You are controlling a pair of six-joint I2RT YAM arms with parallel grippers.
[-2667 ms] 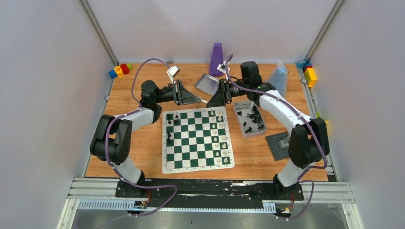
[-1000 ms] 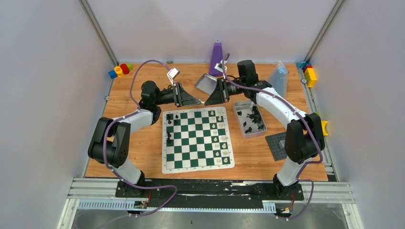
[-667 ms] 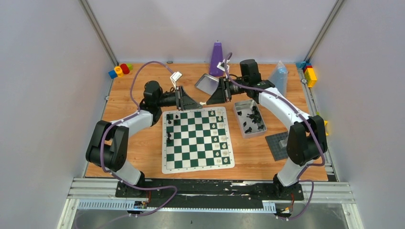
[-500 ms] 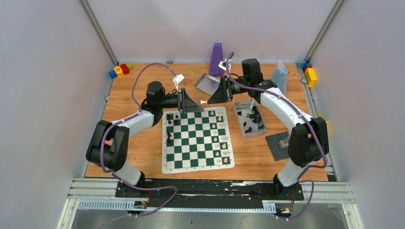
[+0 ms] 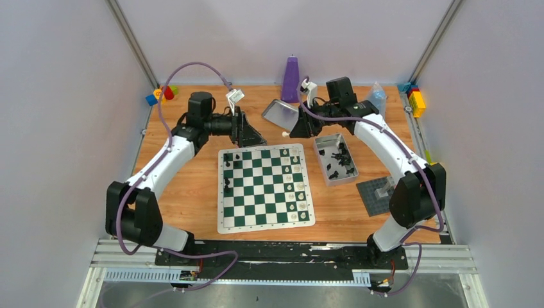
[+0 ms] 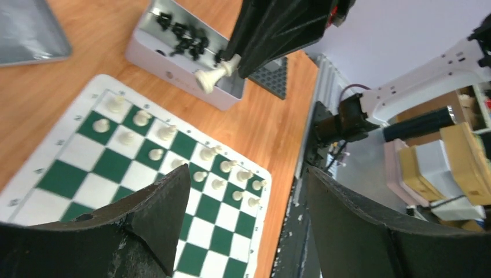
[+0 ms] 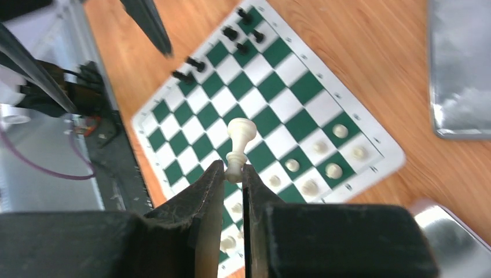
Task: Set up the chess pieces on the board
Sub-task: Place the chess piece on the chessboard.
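The green-and-white board (image 5: pixel 266 226) lies mid-table. White chess pieces (image 5: pixel 294 186) fill its right columns, and a few black ones (image 5: pixel 229 159) stand at its left. My right gripper (image 7: pixel 233 169) is shut on the head of a white chess piece (image 7: pixel 238 145), held in the air above the board's far edge (image 5: pixel 285 134). The left wrist view also shows that piece (image 6: pixel 215 73) pinched in the right arm's fingers. My left gripper (image 6: pixel 246 171) is open and empty. It hovers over the far edge of the board (image 5: pixel 258 139), apart from the held piece.
A metal tin (image 5: pixel 335 159) with loose black pieces sits right of the board. Behind it are a silver tray (image 5: pixel 280 113) and a purple cone (image 5: pixel 292 78). A grey studded baseplate (image 5: pixel 377 192) lies at the right. Toy blocks (image 5: pixel 160 95) sit in the far corners.
The two grippers met at the white piece. The left one has opened wide. The right one keeps the piece and has shifted slightly right.
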